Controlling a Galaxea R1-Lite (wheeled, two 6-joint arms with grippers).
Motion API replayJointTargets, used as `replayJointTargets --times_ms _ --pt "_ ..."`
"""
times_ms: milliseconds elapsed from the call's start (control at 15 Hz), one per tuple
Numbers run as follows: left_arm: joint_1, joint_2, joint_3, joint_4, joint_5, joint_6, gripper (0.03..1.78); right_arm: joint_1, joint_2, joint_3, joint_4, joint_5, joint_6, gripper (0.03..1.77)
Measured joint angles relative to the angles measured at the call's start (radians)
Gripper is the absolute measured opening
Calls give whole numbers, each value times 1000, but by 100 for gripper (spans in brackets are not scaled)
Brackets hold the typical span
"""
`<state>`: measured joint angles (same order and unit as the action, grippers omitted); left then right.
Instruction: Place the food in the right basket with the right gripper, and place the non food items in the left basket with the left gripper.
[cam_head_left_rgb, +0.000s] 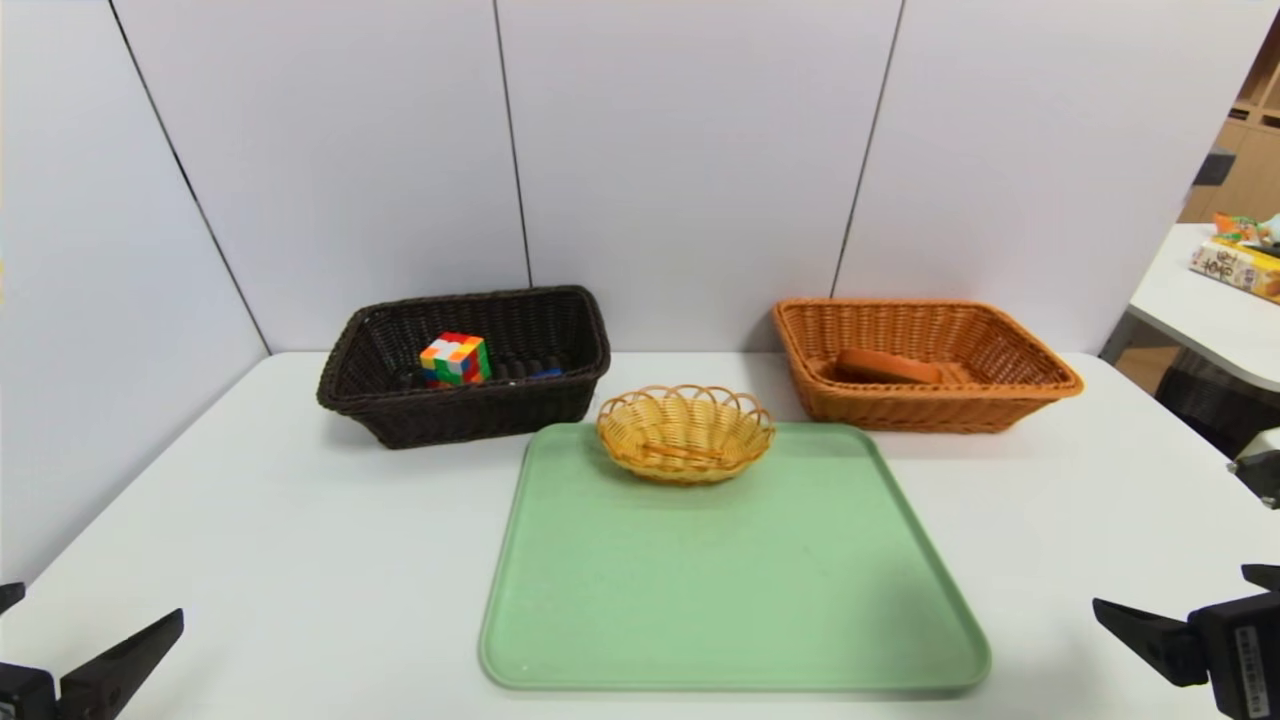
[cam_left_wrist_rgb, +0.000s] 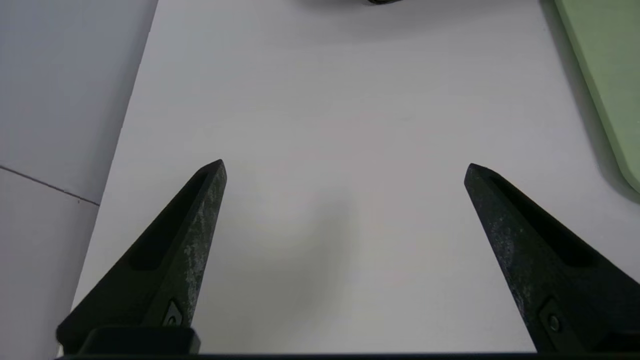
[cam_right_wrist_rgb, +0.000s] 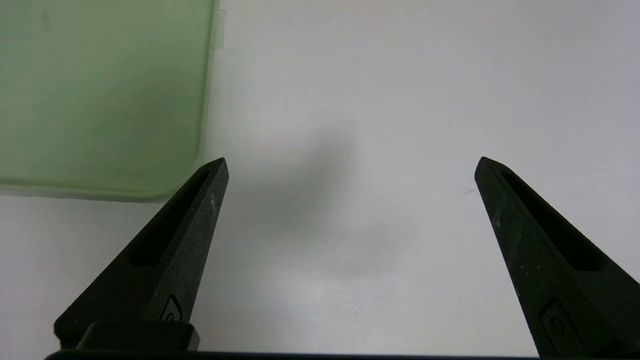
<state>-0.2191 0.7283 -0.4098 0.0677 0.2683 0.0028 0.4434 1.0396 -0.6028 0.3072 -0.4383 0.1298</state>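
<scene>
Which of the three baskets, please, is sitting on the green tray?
The small round yellow basket, at the tray's far edge; the dark and orange rectangular baskets rest on the table.

The white table (cam_head_left_rgb: 300, 560) has lots of bare room at 7 and 8 o'clock, and more at 4 and 5 o'clock. A gripper could slide there with nothing to bump. The flat green tray (cam_head_left_rgb: 735, 590) lies in the middle and is low, so it is easy to pass over. The small yellow basket (cam_head_left_rgb: 686, 433) sits on the tray's far edge at 12 o'clock. The dark brown basket (cam_head_left_rgb: 466, 365) stands at 10 o'clock and the orange basket (cam_head_left_rgb: 920, 365) at 2 o'clock. Their tall sides block a low path. Gaps lie between the yellow basket and each big one. White wall panels (cam_head_left_rgb: 690, 150) close off the back, past the baskets.
</scene>
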Motion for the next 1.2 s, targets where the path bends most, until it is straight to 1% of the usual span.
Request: replayJointTargets --times_ms 400,733,867,1000,1200 --pt "102 -76 17 -2 -1 -2 169 -98 -101 41 5 -4 0 170" --pt "173 -174 80 -35 -3 15 169 -178 -225 85 13 -6 4 170" --pt "215 -233 98 -33 -26 23 169 -219 -279 114 12 -6 7 170" --pt "249 -301 102 6 -71 30 169 -262 -336 138 11 -5 10 170" --pt "285 -404 85 127 -115 54 169 -305 -404 159 12 -4 26 170"
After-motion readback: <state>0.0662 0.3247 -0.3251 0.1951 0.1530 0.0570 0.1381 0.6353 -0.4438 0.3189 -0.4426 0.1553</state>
